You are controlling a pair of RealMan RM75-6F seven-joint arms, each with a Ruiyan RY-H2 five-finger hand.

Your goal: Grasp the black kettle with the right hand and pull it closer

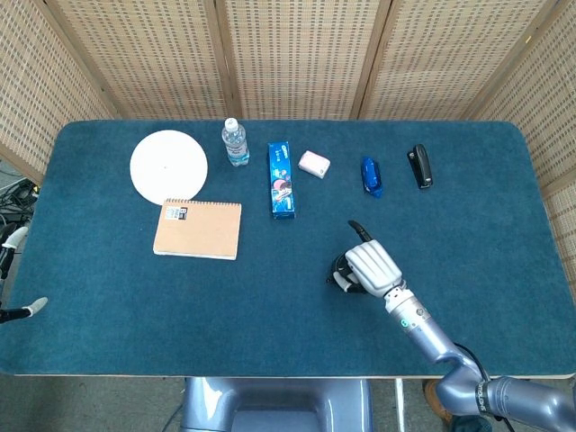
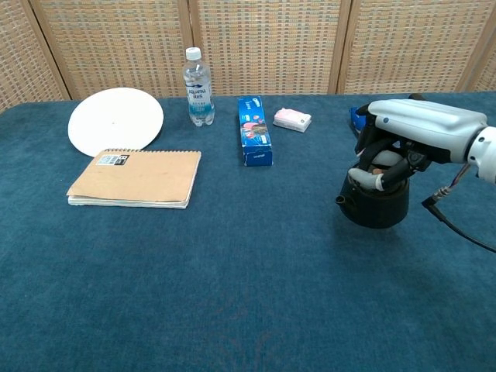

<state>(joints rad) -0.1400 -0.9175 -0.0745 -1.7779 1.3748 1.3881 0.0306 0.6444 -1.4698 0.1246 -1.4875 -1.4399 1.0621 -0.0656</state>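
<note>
One hand, the right hand (image 2: 403, 143), grips the black kettle (image 2: 377, 203) from above, fingers curled over its top, seemingly around the handle. It stands upright on the blue tabletop (image 2: 232, 294), right of centre, well apart from the notebook (image 2: 136, 178) and blue box (image 2: 255, 141).

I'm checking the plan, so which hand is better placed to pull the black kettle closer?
Right. The right hand already grips the black kettle from above, while the left hand hangs above the table's left edge.
</note>
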